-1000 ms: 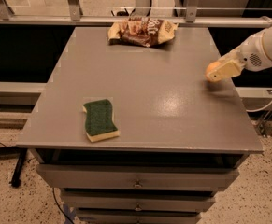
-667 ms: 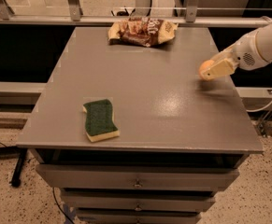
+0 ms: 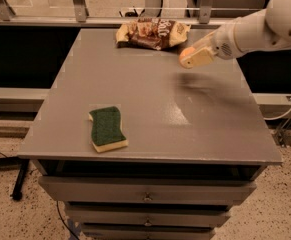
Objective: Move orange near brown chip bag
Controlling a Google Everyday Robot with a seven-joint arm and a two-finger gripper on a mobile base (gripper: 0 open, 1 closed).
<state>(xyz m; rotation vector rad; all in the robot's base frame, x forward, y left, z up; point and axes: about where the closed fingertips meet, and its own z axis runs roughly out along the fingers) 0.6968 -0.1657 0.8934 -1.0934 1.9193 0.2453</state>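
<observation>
The brown chip bag lies wrinkled at the far edge of the grey table. My gripper hangs above the table just right of the bag, on a white arm coming in from the right. It is shut on the orange. Only a small orange patch shows between the cream fingers. The orange is held off the table surface, a short way from the bag's right end.
A green-and-yellow sponge lies at the front left of the table. Metal rails and posts run behind the far edge. Drawers sit under the table front. A cable hangs at the right.
My gripper has moved left and toward the far edge with the orange, from the table's right side to just beside the chip bag. The bag and the sponge have not moved.
</observation>
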